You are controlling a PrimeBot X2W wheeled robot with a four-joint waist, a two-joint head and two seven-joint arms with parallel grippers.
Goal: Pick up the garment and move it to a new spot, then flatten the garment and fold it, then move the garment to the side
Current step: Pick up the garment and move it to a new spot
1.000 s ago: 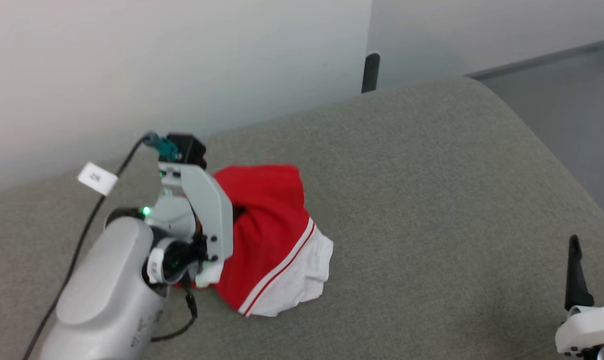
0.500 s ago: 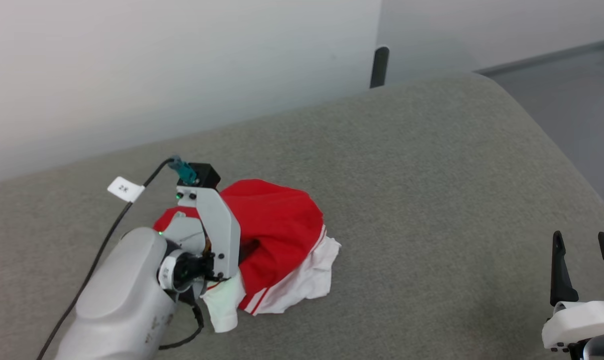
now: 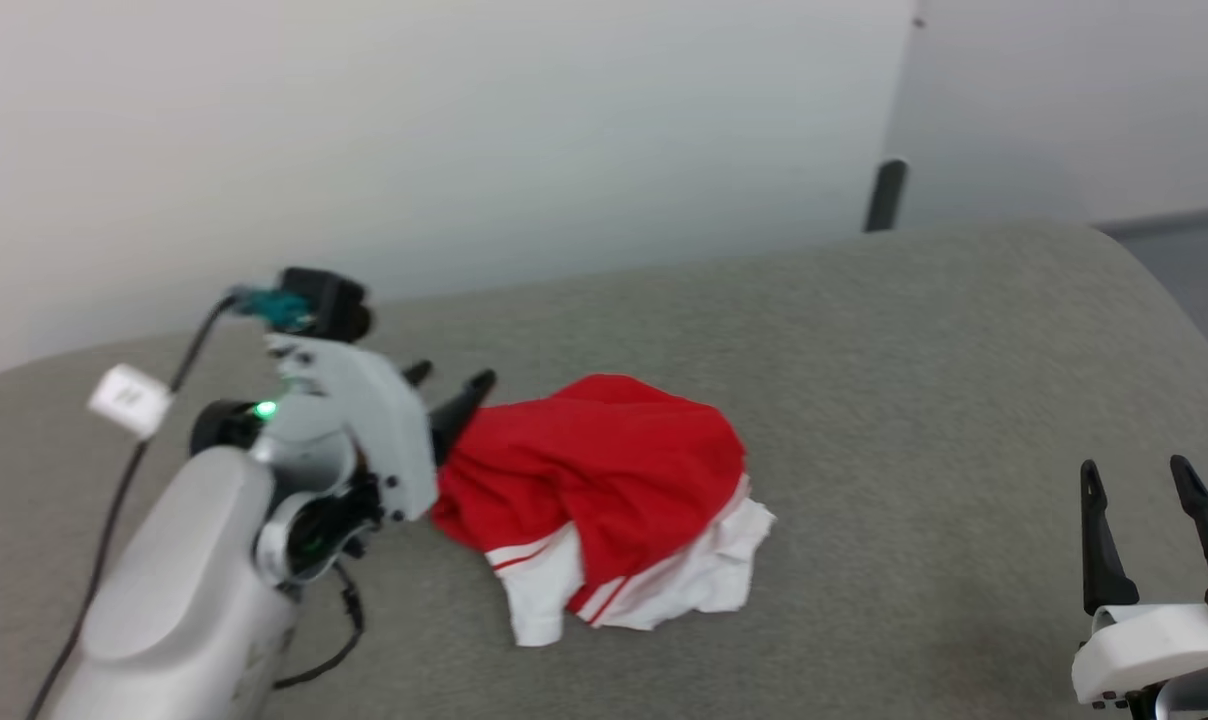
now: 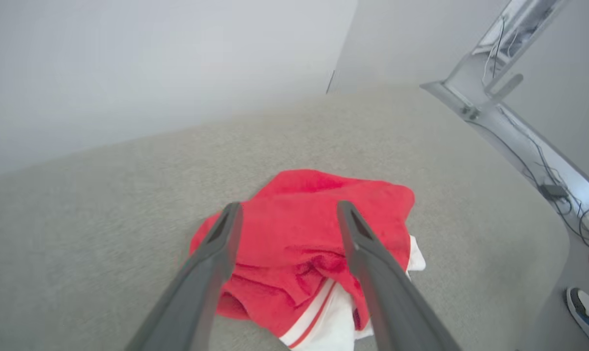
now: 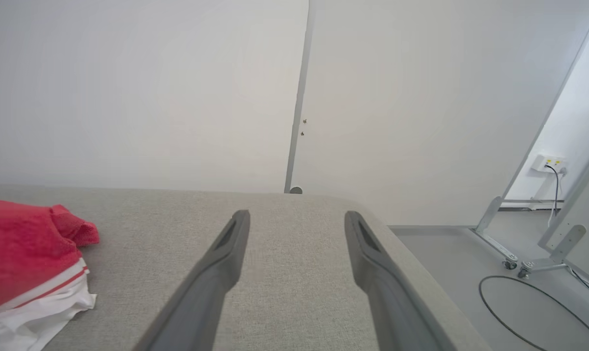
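Observation:
The garment, a red shirt with white, red-striped sleeves, lies bunched in a heap on the grey cushioned surface. My left gripper hovers at the heap's left edge, open and holding nothing. In the left wrist view its two fingers frame the garment from above, left gripper spread wide. My right gripper stands open at the lower right, well apart from the cloth. In the right wrist view the right gripper points over bare cushion, with the garment at the far left.
A pale wall backs the cushion. A dark post rises behind its far edge. The cushion's rounded right edge drops to grey floor with a cable and metal frame legs. A shoe shows on the floor.
My left gripper opened and let go of the garment, which dropped into a lower heap; the gripper then drew up and back from it. The head camera also shifted. The right gripper stayed open.

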